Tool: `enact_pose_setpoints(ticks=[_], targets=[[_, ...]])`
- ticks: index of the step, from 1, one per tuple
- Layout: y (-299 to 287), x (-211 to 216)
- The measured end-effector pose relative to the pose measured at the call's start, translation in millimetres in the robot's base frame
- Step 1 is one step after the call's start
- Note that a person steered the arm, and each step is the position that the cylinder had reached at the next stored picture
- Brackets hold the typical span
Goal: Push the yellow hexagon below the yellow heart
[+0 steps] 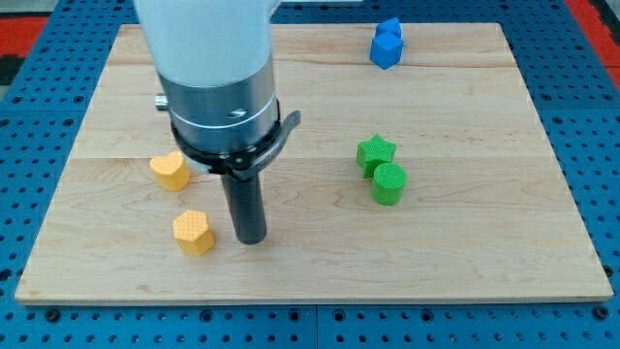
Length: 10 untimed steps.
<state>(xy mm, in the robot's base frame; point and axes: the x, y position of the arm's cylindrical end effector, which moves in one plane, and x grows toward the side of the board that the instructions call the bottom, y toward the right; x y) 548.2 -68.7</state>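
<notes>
The yellow hexagon (194,232) lies near the board's lower left. The yellow heart (170,171) lies just above it and slightly to the view's left, apart from it. My tip (252,238) rests on the board just right of the yellow hexagon, with a small gap between them. The arm's white and grey body hangs over the upper left of the board and hides what lies under it.
A green star (375,153) touches a green cylinder (389,183) right of centre. Two blue blocks (387,45) sit together near the top edge. The wooden board (484,252) lies on a blue pegboard surface.
</notes>
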Motion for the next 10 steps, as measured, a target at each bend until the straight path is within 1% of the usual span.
enact_pose_setpoints(ticks=[1, 2, 5, 7, 8, 10], targets=[[-5.8, 0.5], [-7.0, 23.0], [-3.6, 23.3], [20.0, 22.4], [19.7, 16.6], [-41.8, 10.4]])
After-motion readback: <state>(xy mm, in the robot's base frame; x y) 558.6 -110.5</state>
